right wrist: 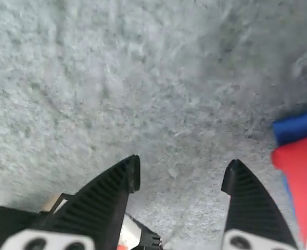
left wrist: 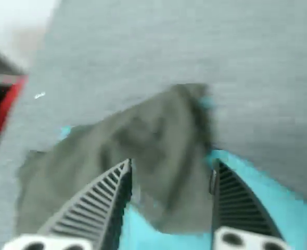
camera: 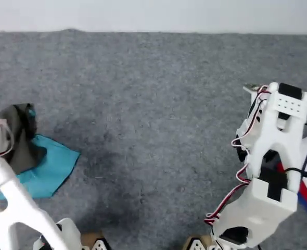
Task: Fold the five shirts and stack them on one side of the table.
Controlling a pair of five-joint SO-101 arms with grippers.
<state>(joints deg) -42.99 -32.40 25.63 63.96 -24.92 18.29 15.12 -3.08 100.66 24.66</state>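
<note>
I'm hovering left jaws released over grey shirt (left wrist: 143,140) lying on teal shirt (camera: 52,166); right jaws released over counter (right wrist: 143,78) near red shirt (right wrist: 299,179)

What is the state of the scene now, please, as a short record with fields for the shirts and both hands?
table: grey, felt-like surface
grey shirt: at the table's left side, lying partly over the teal shirt
red and blue cloth: at the table's right side, by the right arm
left hand: open, above the grey shirt
right hand: open, above bare table, holding nothing
</note>
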